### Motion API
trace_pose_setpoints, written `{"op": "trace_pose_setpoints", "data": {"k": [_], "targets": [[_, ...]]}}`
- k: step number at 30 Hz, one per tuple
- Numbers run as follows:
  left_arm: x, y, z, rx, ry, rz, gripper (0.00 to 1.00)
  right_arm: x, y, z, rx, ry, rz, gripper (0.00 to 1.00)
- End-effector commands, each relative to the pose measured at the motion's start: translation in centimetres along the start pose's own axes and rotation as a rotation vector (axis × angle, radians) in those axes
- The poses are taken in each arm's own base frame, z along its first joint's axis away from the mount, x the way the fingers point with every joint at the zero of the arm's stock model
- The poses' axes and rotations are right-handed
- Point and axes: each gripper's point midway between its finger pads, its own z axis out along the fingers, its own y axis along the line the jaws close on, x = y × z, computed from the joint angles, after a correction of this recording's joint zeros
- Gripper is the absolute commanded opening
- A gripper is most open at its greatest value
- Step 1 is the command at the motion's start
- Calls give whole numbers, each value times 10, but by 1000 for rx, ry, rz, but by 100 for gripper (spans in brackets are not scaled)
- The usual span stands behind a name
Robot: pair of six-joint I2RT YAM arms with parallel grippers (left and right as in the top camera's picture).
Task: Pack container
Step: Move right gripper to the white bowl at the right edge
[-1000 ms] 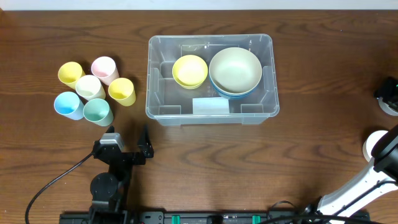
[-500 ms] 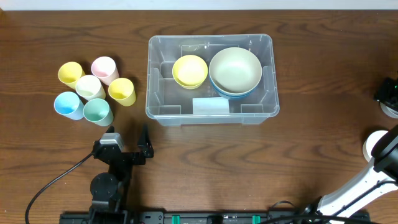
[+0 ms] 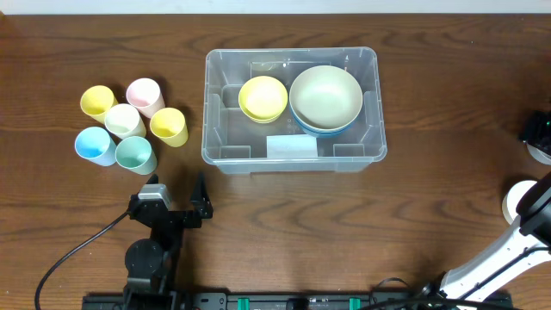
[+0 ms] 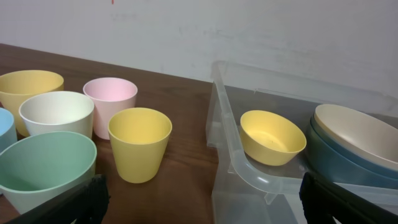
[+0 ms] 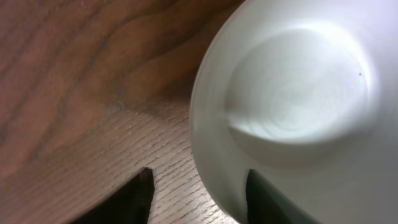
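Six pastel plastic cups (image 3: 129,125) cluster at the left of the wooden surface (image 3: 69,224), with the left claw (image 3: 178,183) near them, spread wide and empty. The large clear plastic rectangular container (image 3: 362,155) stands mid-surface holding a small yellow bowl (image 3: 263,97) and a wide cream bowl (image 3: 325,96). Far right, the right claw (image 5: 198,180) straddles the rim of a white bowl (image 5: 292,93), parted and not clamping.

From left tool (image 3: 178,188): cup cluster (image 3: 129,125) ahead-left, container (image 3: 284,52) ahead-right; narrow bare tabletop (image 3: 191,164) lane straight ahead between them.
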Motion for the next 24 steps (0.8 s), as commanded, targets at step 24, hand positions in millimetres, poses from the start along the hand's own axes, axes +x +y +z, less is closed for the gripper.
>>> {"op": "trace_pose_setpoints", "data": {"k": [24], "targets": [[16, 8, 1, -33, 46, 19, 98, -19, 159, -9, -264, -64, -195, 1]]}}
